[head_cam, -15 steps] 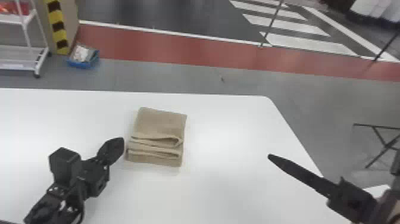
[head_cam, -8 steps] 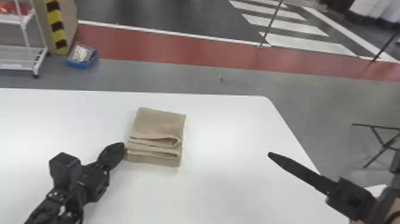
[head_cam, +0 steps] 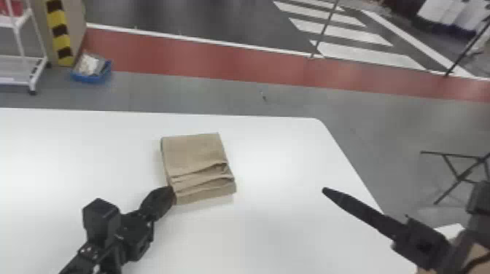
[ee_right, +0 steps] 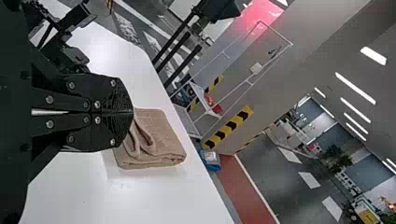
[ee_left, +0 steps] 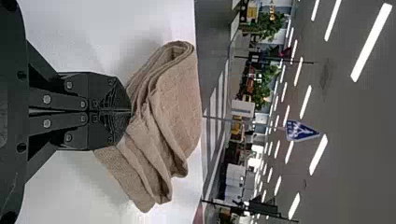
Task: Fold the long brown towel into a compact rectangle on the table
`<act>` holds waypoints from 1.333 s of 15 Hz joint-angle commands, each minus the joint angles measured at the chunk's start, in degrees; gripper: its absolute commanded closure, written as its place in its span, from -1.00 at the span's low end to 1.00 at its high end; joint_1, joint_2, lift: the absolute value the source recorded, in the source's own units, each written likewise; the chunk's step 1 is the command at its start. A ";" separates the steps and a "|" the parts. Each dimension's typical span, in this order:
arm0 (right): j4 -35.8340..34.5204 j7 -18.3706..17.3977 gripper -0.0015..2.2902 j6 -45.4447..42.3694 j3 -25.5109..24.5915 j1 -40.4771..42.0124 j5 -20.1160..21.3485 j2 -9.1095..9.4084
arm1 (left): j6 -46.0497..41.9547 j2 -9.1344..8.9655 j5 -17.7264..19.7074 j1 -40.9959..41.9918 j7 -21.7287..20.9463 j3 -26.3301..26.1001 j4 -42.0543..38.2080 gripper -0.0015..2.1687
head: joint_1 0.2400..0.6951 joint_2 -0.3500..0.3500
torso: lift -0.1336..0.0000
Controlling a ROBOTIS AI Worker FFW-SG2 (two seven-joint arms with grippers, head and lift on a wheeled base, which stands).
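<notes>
- Stretching away beyond my work was the grey floor (head_cam: 233,94), crossed by a red strip (head_cam: 189,60), with white crossing stripes (head_cam: 346,36) farther off toward the right.
- The white table (head_cam: 80,153) spread out before me, its rounded far corner on the right.
- At the far left, past the table, stood a white rack (head_cam: 14,69), and next to it a post with yellow and black bands (head_cam: 58,32).
- Off to the right, on the floor beyond the table's edge, I had a black folding stand (head_cam: 450,155) in sight.
- A blue bin (head_cam: 89,78) with pale stuff in it sat on the floor near the rack.
- The brown towel (head_cam: 193,149) lay on the table, a little left of the middle, already folded into a thick, roughly square block. Its upper part was fairly flat, while the side nearer me showed several rumpled layers and open folds.
- My left hand (head_cam: 170,191) was at the towel's near left corner, touching it. Its fingers were closed against each other, and I saw no cloth between them.
- My right hand (head_cam: 324,190) was over the right part of the table, well apart from the towel, its fingers closed together with nothing in their grasp.
</notes>
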 commanded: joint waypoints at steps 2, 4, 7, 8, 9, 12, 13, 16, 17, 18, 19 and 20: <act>-0.12 0.00 0.50 0.18 -0.77 0.00 -0.20 -0.12 | -0.16 0.77 -0.06 0.47 0.34 1.05 -1.58 0.49 | 1.00 -1.00 | -0.86; -0.12 -0.09 0.50 -0.70 0.99 0.00 3.05 -0.21 | 0.37 2.44 0.11 2.23 0.25 4.65 -5.98 0.49 | 1.00 -1.00 | -0.86; 0.49 -0.44 0.50 -5.80 7.41 -0.61 12.72 -0.65 | 2.83 4.81 1.96 6.10 0.34 10.80 -16.00 0.42 | 1.00 -1.00 | -0.86; 0.93 -0.09 0.49 -10.54 10.84 -1.05 17.47 -1.00 | 3.18 5.60 2.84 8.03 1.74 13.17 -20.21 0.05 | 1.00 -1.00 | -0.86; 2.07 0.17 0.34 -15.99 14.09 -1.58 21.69 -1.26 | 4.58 6.13 3.28 9.00 3.59 14.14 -23.99 -0.67 | 1.00 -0.96 | -0.86; 8.84 2.02 -0.93 -33.22 21.73 -4.74 27.49 -1.26 | 19.70 6.40 2.93 10.40 6.84 18.71 -34.72 -0.99 | 1.00 -0.75 | -0.86; 11.30 2.02 -1.00 -37.97 24.02 -6.06 29.24 -1.00 | 20.58 6.40 2.66 10.67 7.11 19.85 -36.91 -0.99 | 1.00 -0.70 | -0.86; 17.80 1.93 -1.00 -48.34 29.56 -9.14 34.17 0.06 | 28.14 5.96 2.22 10.23 7.28 23.90 -40.43 -0.97 | 1.00 -0.55 | -0.86; 20.44 1.05 -1.00 -53.96 31.05 -9.49 35.57 0.76 | 28.14 5.60 1.96 10.14 7.63 24.95 -41.22 -0.97 | 1.00 -0.50 | -0.86; 22.29 -0.44 -1.00 -57.48 32.19 -9.75 36.80 1.29 | 27.96 5.34 1.70 10.14 8.86 25.30 -41.31 -0.97 | 1.00 -0.46 | -0.86; 23.69 -2.90 -1.00 -60.47 33.86 -9.93 38.65 1.81 | 27.96 4.73 0.82 10.05 10.36 25.57 -41.31 -0.97 | 1.00 -0.42 | -0.86; 24.40 -5.98 -1.00 -61.34 35.27 -10.10 40.23 2.61 | 27.96 4.29 0.47 9.88 11.41 25.39 -41.04 -0.97 | 0.99 -0.40 | -0.86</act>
